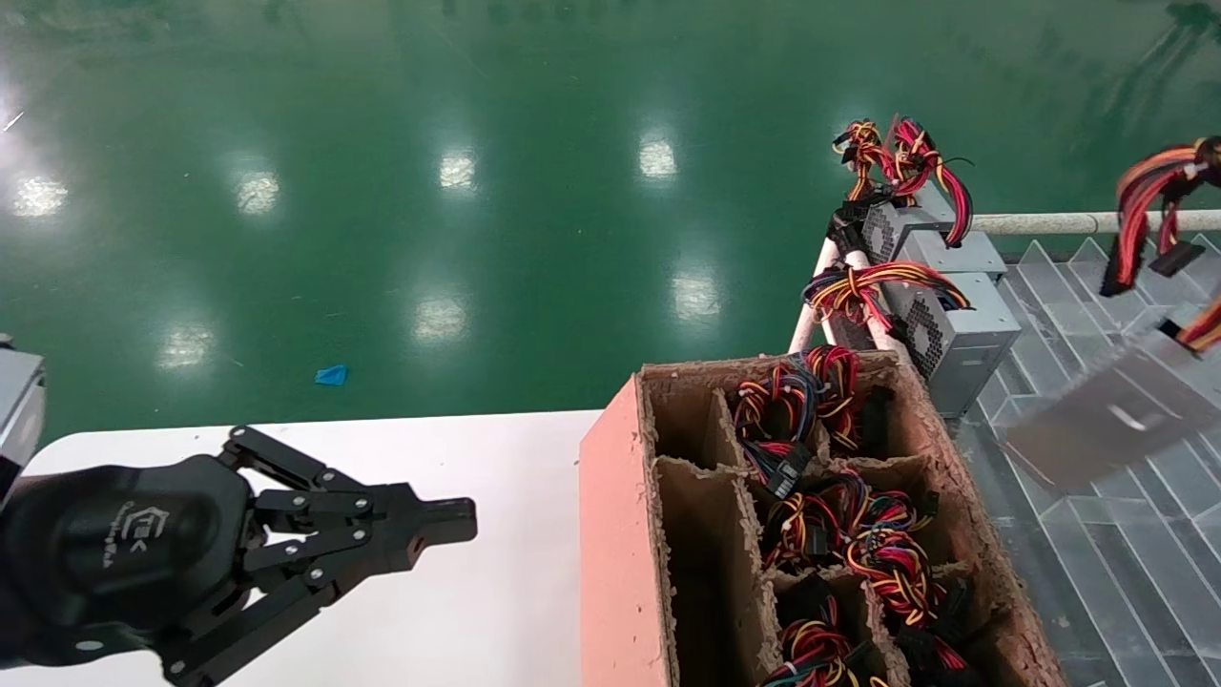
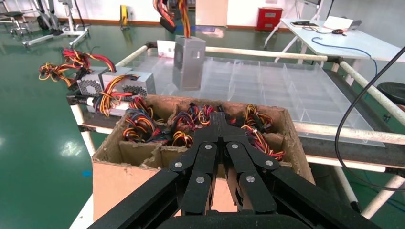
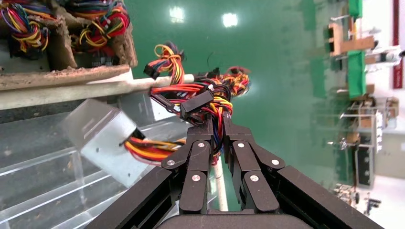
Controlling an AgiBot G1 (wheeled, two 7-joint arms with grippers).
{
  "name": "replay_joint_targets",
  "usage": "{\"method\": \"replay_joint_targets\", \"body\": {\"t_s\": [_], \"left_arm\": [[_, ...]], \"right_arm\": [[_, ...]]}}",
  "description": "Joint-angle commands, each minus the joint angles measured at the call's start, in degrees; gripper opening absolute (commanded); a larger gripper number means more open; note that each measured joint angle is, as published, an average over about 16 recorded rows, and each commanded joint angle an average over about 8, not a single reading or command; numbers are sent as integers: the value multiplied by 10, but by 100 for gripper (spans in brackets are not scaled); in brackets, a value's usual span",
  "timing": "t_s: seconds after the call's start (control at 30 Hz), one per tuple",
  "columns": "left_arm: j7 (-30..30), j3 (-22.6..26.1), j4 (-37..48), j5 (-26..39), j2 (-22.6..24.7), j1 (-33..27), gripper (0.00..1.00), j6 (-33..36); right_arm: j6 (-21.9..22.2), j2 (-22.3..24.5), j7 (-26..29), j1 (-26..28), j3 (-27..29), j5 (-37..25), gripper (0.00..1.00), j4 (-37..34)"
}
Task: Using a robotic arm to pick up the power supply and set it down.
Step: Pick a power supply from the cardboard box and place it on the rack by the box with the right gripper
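The power supply (image 1: 1107, 415), a grey metal box, hangs tilted in the air above the clear divided tray (image 1: 1135, 582). It dangles by its red, yellow and black wire bundle (image 1: 1154, 191). In the right wrist view my right gripper (image 3: 216, 125) is shut on those wires, and the box (image 3: 102, 138) swings just below and beside the fingers. The left wrist view shows the same box (image 2: 189, 62) hanging over the tray. My left gripper (image 1: 458, 520) is parked over the white table at the lower left, its fingers shut on nothing.
A divided cardboard box (image 1: 620, 534) full of wire bundles stands between the white table (image 1: 477, 611) and the tray. Two grey supplies with vent faces (image 1: 959, 329) (image 1: 906, 234) sit at the tray's far corner. A white pipe rail (image 1: 1078, 222) borders the tray.
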Motion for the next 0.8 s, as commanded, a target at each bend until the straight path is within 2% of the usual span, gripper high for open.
{"method": "replay_joint_targets", "body": {"t_s": [0.03,0.27,0.6,0.8], "left_arm": [[0,0,0,0,0,0,0,0],[0,0,0,0,0,0,0,0],[0,0,0,0,0,0,0,0],[0,0,0,0,0,0,0,0]], "right_arm": [[1,3,-7,0,-9,-1,0,-9],[16,-2,-17,-22,-29,9,0,-22],[60,-25,-31,-74,-50,29,0,-38],[74,-29,-28,-74,-54,0,0,-39]]}}
